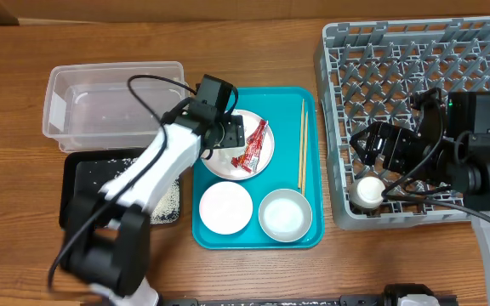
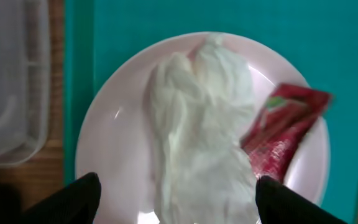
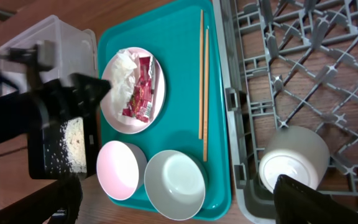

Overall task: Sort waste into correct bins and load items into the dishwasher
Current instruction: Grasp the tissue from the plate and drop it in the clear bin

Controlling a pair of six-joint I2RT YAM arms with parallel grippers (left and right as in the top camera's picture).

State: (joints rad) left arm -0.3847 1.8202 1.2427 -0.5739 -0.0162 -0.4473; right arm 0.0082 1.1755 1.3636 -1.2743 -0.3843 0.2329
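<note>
One napkin (image 2: 197,124), one wrapper (image 2: 284,127) on plate (image 2: 117,146), left gripper (image 2: 173,199) spread

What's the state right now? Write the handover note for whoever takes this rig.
Left gripper: open, over the napkin on the large plate; wrapper lies beside it.
Right gripper: open, over the rack near the cup.
Done: rice in the black tray, cup in the rack.
To do: napkin and wrapper to bins (clear tub beside the teal tray); large plate, two bowls, chopsticks, all on the teal tray, to the rack.
</note>
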